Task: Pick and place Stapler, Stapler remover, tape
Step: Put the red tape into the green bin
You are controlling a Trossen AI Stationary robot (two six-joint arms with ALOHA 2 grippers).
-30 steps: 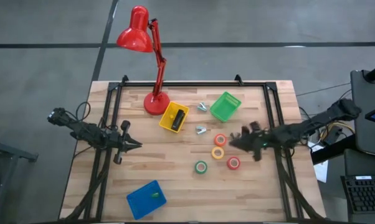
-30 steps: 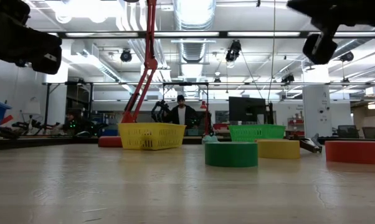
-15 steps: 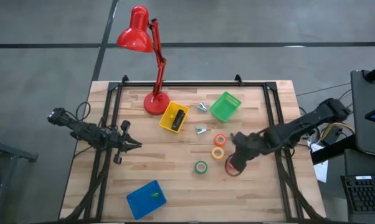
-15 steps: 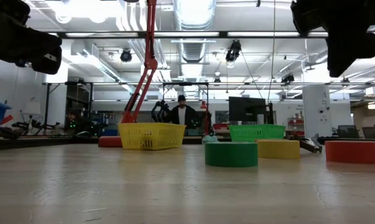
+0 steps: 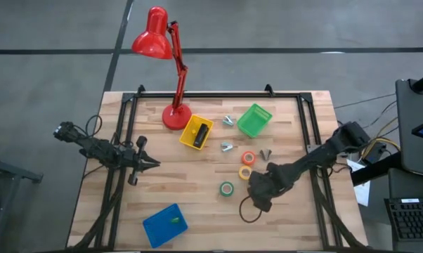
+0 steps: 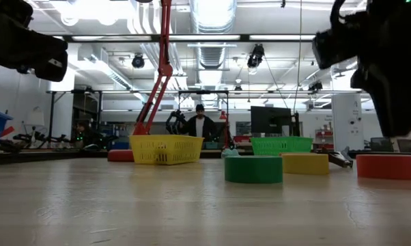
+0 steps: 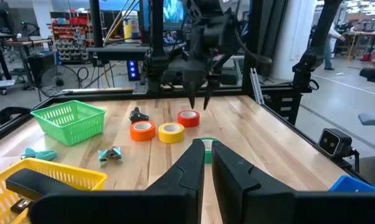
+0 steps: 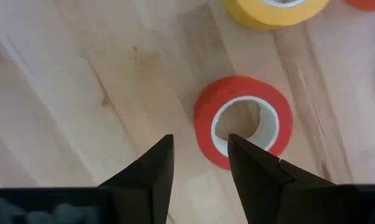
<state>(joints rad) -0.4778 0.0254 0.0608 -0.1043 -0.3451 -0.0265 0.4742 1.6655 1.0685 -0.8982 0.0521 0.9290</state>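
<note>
Four tape rolls lie flat on the table: orange point(image 5: 248, 158), yellow point(image 5: 245, 172), green point(image 5: 227, 188) and red point(image 8: 243, 127). My right gripper point(image 8: 200, 140) hangs open just above the red roll, fingers pointing down; in the left wrist view its tips point(image 7: 199, 104) stand clear of the roll point(image 7: 188, 117). Silvery staple removers point(image 5: 226, 147) point(image 5: 228, 121) and a dark one point(image 5: 265, 153) rest on the wood. A black stapler point(image 5: 202, 133) lies in the yellow basket point(image 5: 190, 137). My left gripper point(image 5: 154, 163) waits shut at the left.
A green basket point(image 5: 254, 119) and a red desk lamp point(image 5: 175, 116) stand at the far side. A blue bin point(image 5: 164, 225) sits near the front edge. A black frame point(image 5: 218, 95) rails the table. Bare wood lies between my left gripper and the rolls.
My right gripper has swung from beside the orange roll toward the table's near edge and down, tipping to point at the red roll. The dark staple remover now shows where the gripper stood before.
</note>
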